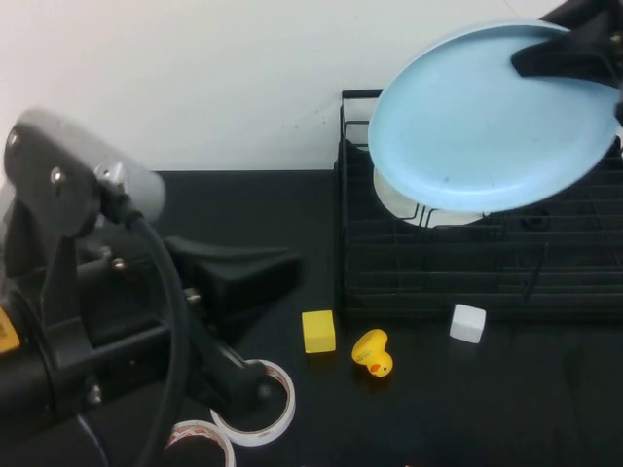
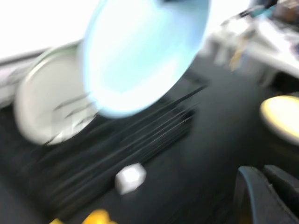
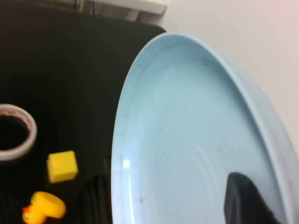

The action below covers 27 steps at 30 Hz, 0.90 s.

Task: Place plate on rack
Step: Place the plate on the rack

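Observation:
The light sky-blue plate (image 1: 492, 122) hangs tilted in the air above the black wire rack (image 1: 467, 263). My right gripper (image 1: 533, 58) is shut on the plate's upper right rim. In the right wrist view the plate (image 3: 187, 140) fills much of the frame, with one dark finger (image 3: 243, 200) lying on its face. In the blurred left wrist view the plate (image 2: 140, 56) shows above the rack (image 2: 121, 149). My left gripper (image 1: 258, 272) is raised at the left of the table, well away from the rack, with its fingers (image 2: 254, 191) together and empty.
A cream-white plate (image 1: 404, 199) stands in the rack behind the blue one. A yellow cube (image 1: 318, 331), a yellow duck (image 1: 373, 352) and a white cube (image 1: 467, 323) lie in front of the rack. Tape rolls (image 1: 261, 404) lie near the left arm. Another pale plate (image 2: 280, 114) lies on the table.

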### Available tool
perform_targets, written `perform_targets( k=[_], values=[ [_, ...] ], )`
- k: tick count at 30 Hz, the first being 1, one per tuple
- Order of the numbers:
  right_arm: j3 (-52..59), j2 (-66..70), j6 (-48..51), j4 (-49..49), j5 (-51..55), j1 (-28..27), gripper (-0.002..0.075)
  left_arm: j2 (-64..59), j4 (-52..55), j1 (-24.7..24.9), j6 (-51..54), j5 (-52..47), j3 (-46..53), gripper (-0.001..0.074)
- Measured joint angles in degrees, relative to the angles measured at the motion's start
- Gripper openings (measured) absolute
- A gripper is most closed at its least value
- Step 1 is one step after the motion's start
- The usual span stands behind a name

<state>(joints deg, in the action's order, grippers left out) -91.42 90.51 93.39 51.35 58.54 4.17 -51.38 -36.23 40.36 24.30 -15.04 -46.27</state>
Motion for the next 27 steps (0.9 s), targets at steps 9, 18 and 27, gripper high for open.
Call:
perform_targets(
  k=[9, 18, 27],
  values=[
    [-11.17, 12.9, 1.89, -4.42, 0.12, 0.0, 0.0125, 5.5, 30.35, -15.81, -33.98, -7.39, 9.66, 0.0001],
    [-16.08, 22.33, 2.21, -5.44, -7.59, 0.0, 0.0125, 18.01, 36.23, -23.17, -38.12, -17.73, 13.6, 0.0],
    [-16.82, 26.86, 5.68, -2.54, -9.76, 0.0, 0.0125, 23.62, 38.14, -23.21, -38.21, -21.15, 13.6, 0.0]
  ],
)
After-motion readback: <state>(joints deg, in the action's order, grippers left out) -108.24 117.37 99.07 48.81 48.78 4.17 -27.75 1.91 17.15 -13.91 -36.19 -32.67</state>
